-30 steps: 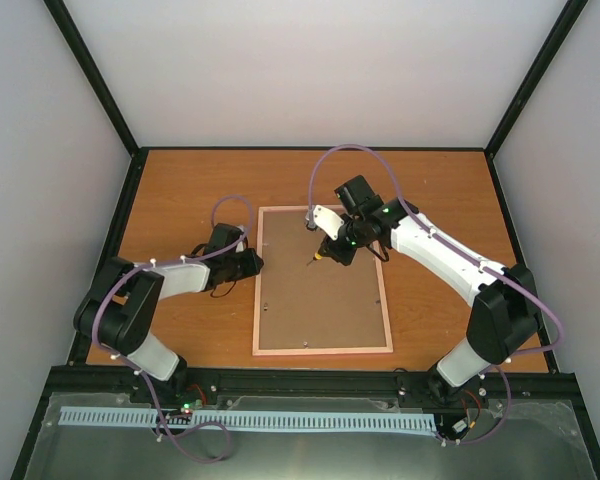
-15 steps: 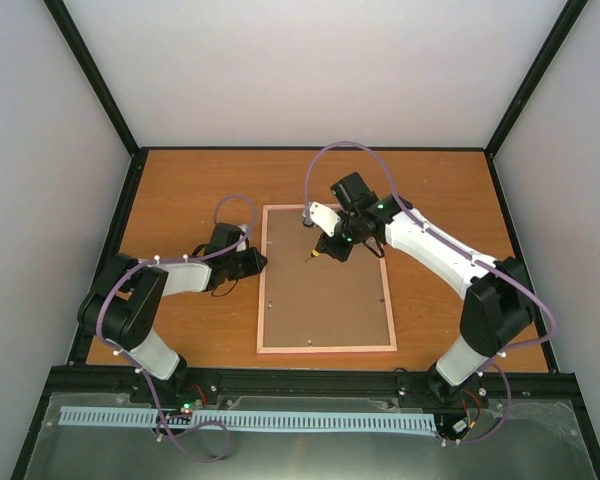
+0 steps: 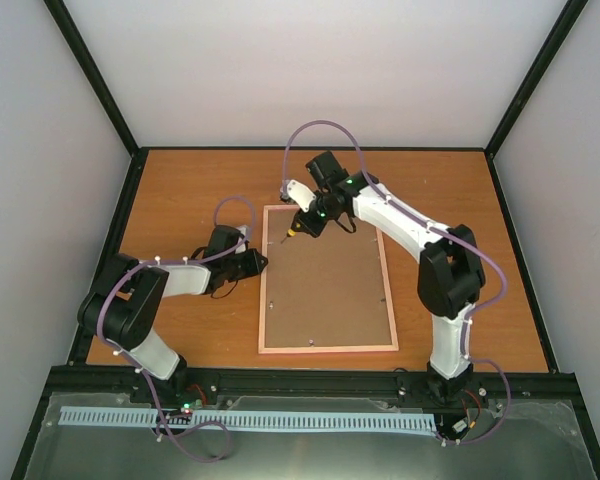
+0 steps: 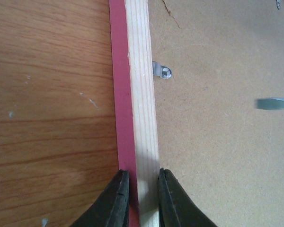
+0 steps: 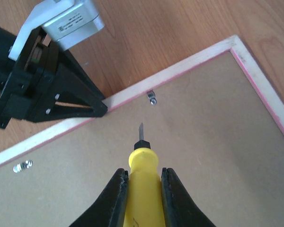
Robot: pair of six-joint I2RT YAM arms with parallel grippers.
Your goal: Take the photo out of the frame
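Top external view: the frame (image 3: 325, 349) lies flat, back up, in the middle of the table (image 3: 180, 200), its long sides running from 12 to 6 o'clock. A thin pink border rims it, and a brown backing panel (image 3: 325, 290) fills the inside. The left gripper (image 3: 255, 262) meets the frame's long side at about 10 o'clock. The right gripper (image 3: 305, 225) hangs over the 11 o'clock corner with a yellow-handled screwdriver (image 3: 292, 233); from here I cannot tell how either pair of fingers stands.

Left wrist view: the left gripper (image 4: 141, 198) pinches the frame (image 4: 142, 94) rail, one of its fingers (image 4: 116, 198) on the outer pink face and the other on the panel side. The rail's back is pale bare wood with visible grain. A small metal tab (image 4: 162, 71) reaches from the rail onto the backing panel (image 4: 217, 156) towards 3 o'clock. The screwdriver (image 4: 274, 103) tip pokes in at 3 o'clock.

Right wrist view: the right gripper (image 5: 143, 175) clamps the screwdriver (image 5: 142, 163) by its yellow handle, blade pointing to 12 o'clock just short of a metal tab (image 5: 152, 98). The left gripper (image 5: 52, 94) sits at 10 o'clock on the frame (image 5: 199, 56). A second tab (image 5: 22, 166) shows at 9 o'clock.
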